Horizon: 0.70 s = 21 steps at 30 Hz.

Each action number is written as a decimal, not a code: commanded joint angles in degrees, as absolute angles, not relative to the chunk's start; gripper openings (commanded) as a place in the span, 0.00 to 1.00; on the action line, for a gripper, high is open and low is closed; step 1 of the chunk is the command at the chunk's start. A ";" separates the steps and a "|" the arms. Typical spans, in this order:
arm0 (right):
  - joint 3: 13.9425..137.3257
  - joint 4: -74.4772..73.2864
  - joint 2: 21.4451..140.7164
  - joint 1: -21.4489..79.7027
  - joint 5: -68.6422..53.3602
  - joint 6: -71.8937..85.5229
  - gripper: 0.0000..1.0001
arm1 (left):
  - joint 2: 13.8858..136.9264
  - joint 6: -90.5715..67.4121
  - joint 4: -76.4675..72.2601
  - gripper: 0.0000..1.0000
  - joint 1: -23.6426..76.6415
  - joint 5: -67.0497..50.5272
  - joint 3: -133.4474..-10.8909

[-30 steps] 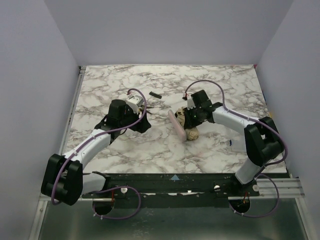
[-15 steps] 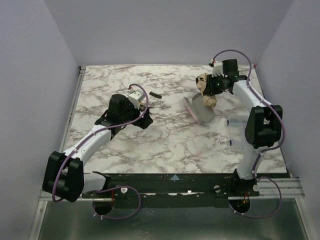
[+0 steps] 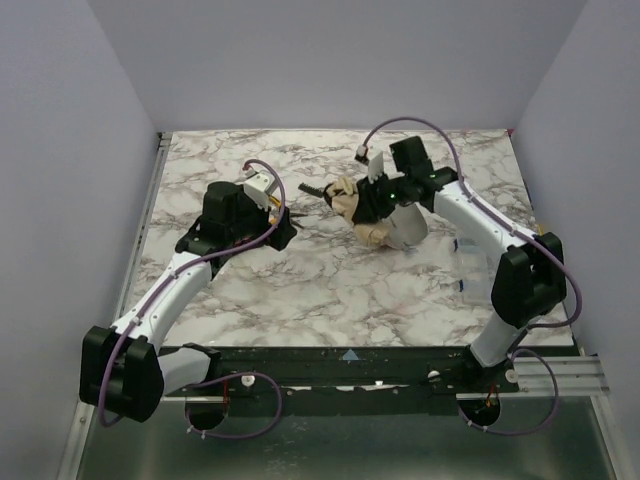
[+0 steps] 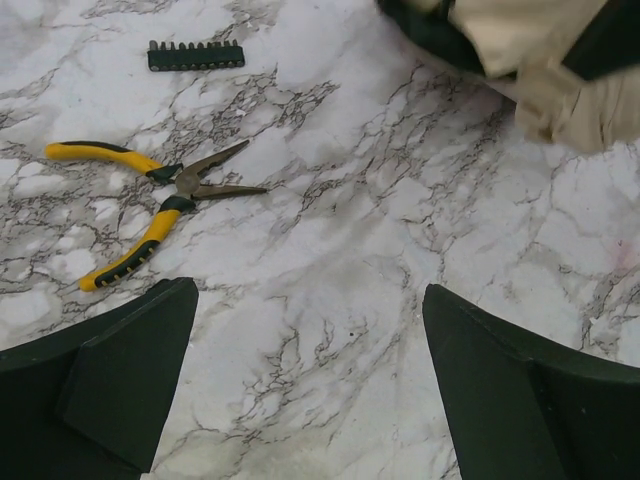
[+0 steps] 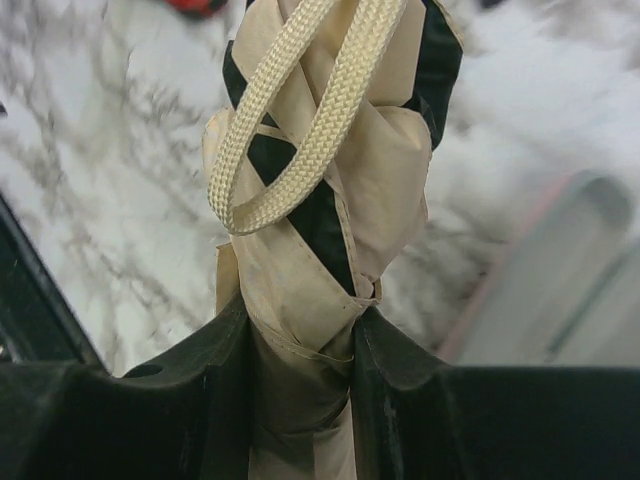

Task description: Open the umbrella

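The umbrella (image 3: 352, 200) is folded, peach-beige with black folds, and held up over the middle of the table. My right gripper (image 3: 368, 203) is shut on it. In the right wrist view the fingers clamp the bunched fabric (image 5: 300, 300) from both sides, and a beige woven cord loop (image 5: 300, 110) hangs past them. My left gripper (image 3: 278, 226) is open and empty, to the left of the umbrella. In the left wrist view its jaws stand wide apart over bare marble (image 4: 310, 380), and the umbrella's end (image 4: 545, 70) shows at top right.
A grey-pink sleeve (image 3: 408, 226) lies just right of the umbrella and also shows in the right wrist view (image 5: 560, 290). Yellow-handled pliers (image 4: 150, 205) and a black bit strip (image 4: 195, 55) lie ahead of my left gripper. A red object (image 5: 195, 5) is barely visible.
My right arm has swung from the far right back toward the table's middle, carrying the umbrella. My left arm has risen slightly.
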<state>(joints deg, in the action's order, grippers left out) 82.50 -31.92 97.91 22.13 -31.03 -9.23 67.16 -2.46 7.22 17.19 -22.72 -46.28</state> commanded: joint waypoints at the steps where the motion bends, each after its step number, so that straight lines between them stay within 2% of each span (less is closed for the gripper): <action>1: 76.62 -30.90 97.73 25.69 -31.10 -7.75 0.00 | 65.53 -0.50 12.99 0.98 16.65 -23.11 -50.29; 5: 73.96 -28.03 100.32 25.62 -26.08 -5.59 0.00 | 63.85 2.43 15.93 0.98 16.44 -24.57 -51.17; 11: 75.25 -26.95 107.61 22.25 -20.81 -11.00 0.00 | 59.84 1.39 14.18 0.98 15.91 -25.31 -49.28; 16: 81.40 -29.23 113.57 15.04 -20.18 -17.07 0.00 | 57.81 0.80 10.72 0.98 15.82 -26.62 -47.82; 21: 91.07 -32.37 118.12 8.75 -20.87 -21.54 0.00 | 61.48 3.56 15.06 0.98 15.82 -24.44 -53.53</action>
